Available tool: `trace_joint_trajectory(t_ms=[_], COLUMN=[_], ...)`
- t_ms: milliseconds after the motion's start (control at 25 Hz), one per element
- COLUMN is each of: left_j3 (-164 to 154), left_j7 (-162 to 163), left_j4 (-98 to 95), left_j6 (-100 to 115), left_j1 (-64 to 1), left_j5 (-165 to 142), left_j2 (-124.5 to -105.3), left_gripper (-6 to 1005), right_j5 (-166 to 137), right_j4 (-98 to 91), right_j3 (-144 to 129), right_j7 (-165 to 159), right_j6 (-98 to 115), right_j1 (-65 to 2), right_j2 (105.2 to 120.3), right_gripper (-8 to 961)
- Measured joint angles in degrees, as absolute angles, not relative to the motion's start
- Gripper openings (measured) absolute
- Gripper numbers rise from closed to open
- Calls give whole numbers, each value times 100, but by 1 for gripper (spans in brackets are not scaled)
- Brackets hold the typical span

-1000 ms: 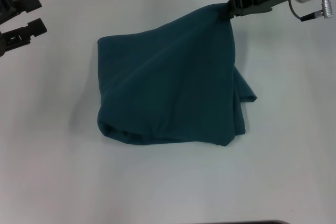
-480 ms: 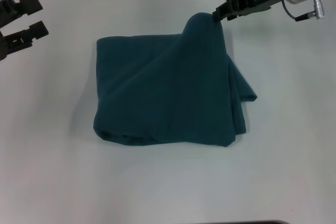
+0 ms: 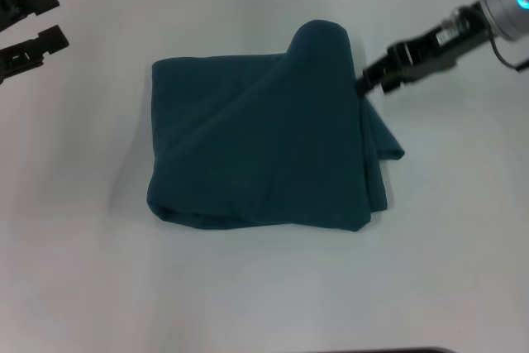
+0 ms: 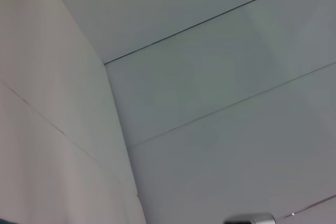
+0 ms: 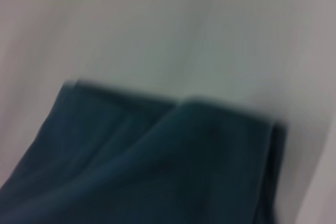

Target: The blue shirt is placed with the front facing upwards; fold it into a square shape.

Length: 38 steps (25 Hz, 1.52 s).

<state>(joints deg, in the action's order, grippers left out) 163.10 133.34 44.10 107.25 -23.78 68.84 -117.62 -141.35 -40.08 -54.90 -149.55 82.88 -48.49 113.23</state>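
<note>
Mid-surface, the blue shirt point(image 3: 269, 150) lies nearly square; the right tool point(image 3: 368, 85), grip unreadable, has dropped from its raised corner to its right edge, left tool point(image 3: 29, 22) spread, far-left.

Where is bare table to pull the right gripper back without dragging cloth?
Bare table lies right of the blue shirt, and a wide strip in front of it. It is tight only where the right gripper meets the shirt's right edge. The left gripper sits far left.

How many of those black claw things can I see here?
2. The left end effector sits at the table's far left, away from the blue shirt; the right end effector is at its right edge.
</note>
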Motion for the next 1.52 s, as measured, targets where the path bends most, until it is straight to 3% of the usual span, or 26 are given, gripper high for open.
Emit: trace_joint_trajectory(t_ms=[320, 520, 1520], left_j3=[16294, 16293, 16257], left_j7=[13338, 13339, 13318], left_j4=[4403, 4403, 4404], left_j6=[10684, 10684, 10617], left_j1=[-2411, -2443, -2443], left_j5=[6889, 6891, 6891], left_j2=[-11760, -11772, -11796], left_gripper=[928, 928, 927], right_j5=[-13374, -13416, -13907], right_j4=[-4392, -4308, -3565], right_j3=[-4961, -5035, -5142], right_j7=[-14883, -14873, -14683], right_j6=[9821, 9937, 9496], right_j1=[-4174, -3947, -3961], right_j2=[11348, 11441, 11717], right_gripper=[549, 544, 520])
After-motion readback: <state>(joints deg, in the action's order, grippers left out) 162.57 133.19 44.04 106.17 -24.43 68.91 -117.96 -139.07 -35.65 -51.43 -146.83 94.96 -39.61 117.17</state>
